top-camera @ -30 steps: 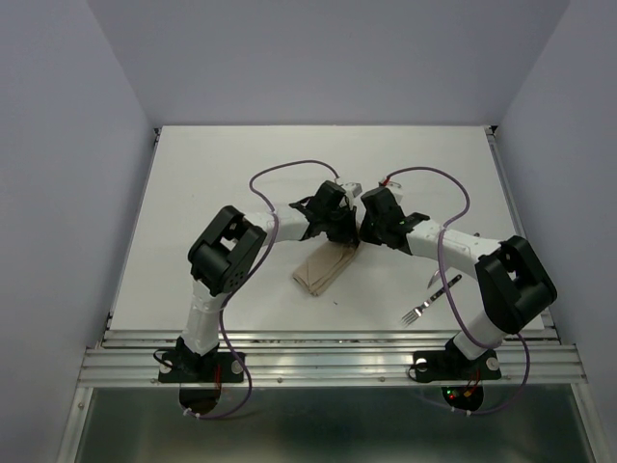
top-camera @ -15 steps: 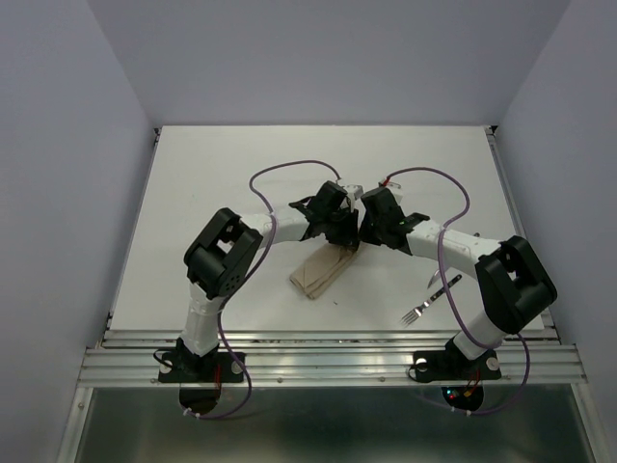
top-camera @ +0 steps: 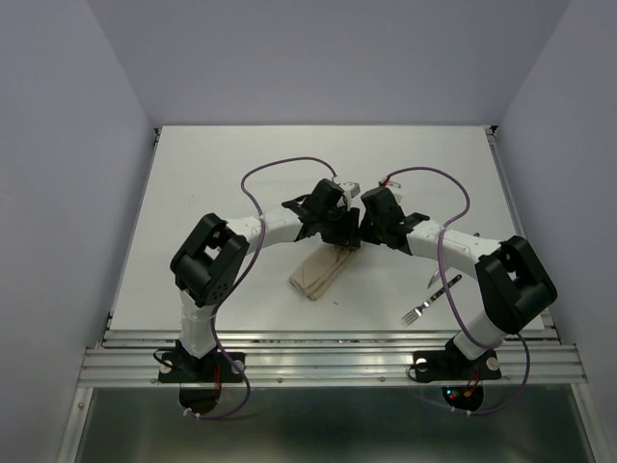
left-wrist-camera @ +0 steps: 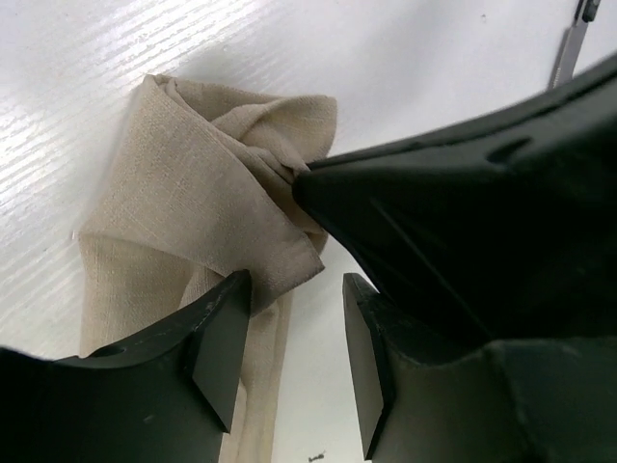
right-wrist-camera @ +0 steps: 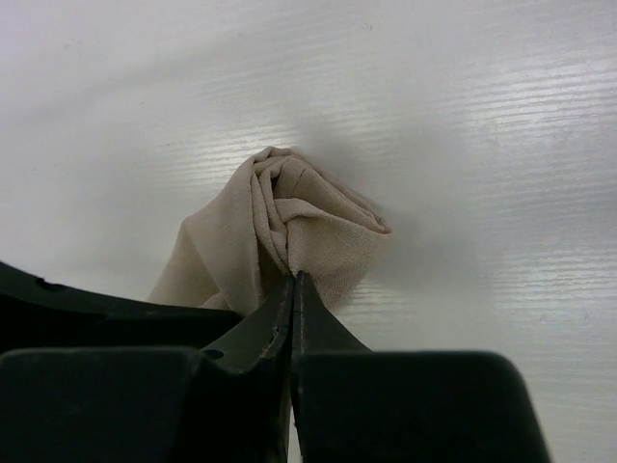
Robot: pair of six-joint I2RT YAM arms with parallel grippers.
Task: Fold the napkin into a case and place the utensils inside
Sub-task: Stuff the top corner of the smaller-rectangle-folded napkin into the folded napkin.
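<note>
Up close from its wrist, right gripper (right-wrist-camera: 292, 278) pinches the bunched beige-tan cloth napkin (right-wrist-camera: 323, 231), hidden overhead; left gripper (left-wrist-camera: 294, 304) has spread apart since.

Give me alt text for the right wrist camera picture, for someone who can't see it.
The right gripper, jaws shut, pinches the bunched end of a beige napkin lying on a white table. The rest of it trails toward the lower left.

The napkin (left-wrist-camera: 183, 183) is matt woven cloth, the table (right-wrist-camera: 482, 125) glossy.
</note>
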